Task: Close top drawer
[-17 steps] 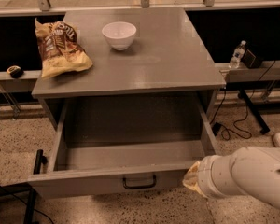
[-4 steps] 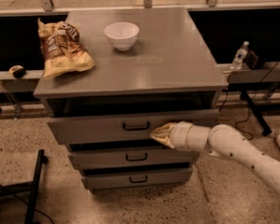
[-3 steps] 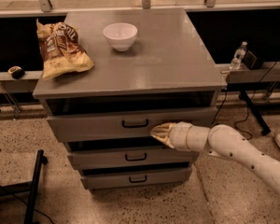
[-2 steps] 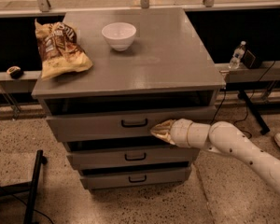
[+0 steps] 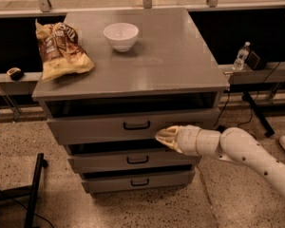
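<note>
The top drawer is a wide grey metal front with a small black loop handle. It stands almost flush under the cabinet top, a little proud of it. My gripper sits at the lower right part of this front, to the right of the handle, its pale tip near the panel. The white arm reaches in from the lower right.
Two more grey drawers lie below. On the cabinet top are a white bowl and a chip bag. A water bottle stands on a ledge at right. A black stand leg is at lower left.
The top drawer went from wide open to nearly shut. Over the last second the gripper has begun to back away from the drawer front and little else has moved.
</note>
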`<state>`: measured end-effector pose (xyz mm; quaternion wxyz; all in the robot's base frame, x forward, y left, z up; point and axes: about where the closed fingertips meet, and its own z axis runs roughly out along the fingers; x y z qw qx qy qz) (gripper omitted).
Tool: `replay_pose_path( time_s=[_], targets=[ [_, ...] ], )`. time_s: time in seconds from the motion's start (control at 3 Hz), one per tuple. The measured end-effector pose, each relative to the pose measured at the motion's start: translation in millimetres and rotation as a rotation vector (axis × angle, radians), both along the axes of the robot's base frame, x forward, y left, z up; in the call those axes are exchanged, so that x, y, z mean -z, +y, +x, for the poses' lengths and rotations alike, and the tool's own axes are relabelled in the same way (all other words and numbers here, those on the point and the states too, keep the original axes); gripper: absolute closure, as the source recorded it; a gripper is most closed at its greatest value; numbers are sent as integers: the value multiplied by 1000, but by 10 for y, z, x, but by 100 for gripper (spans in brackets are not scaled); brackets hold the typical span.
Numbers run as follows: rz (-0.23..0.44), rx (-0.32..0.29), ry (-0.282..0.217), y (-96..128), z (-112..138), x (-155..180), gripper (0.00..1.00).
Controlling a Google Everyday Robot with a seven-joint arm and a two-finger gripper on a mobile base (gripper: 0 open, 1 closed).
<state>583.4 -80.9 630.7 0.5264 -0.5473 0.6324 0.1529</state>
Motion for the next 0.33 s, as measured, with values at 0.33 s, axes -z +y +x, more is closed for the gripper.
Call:
replay_pose_path(
  time_s=[0.33],
  targets=[
    [-12, -82, -6, 31, -267, -112, 100]
  ],
)
